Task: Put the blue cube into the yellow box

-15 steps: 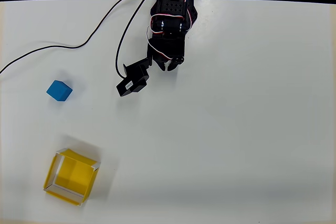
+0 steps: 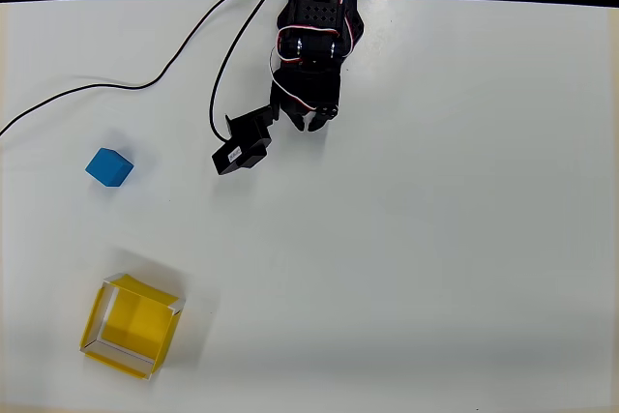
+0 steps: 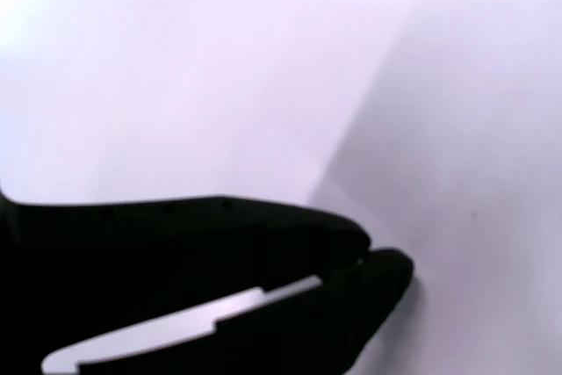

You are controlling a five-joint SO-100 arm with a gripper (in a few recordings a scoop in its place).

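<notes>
Overhead view: I see gripper (image 2: 311, 121) near table's top edge, jaws closed, empty. Blue cube (image 2: 108, 166) lies well apart, at gripper's 8 o'clock. Yellow box (image 2: 95, 326) at cube's 6 o'clock. I reckon reach goes leftward.

Bright white table (image 2: 464, 239), black strip behind.

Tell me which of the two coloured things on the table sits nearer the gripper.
The blue cube. In the overhead view it lies left of the gripper, while the yellow box sits farther off, toward the lower left corner.
</notes>
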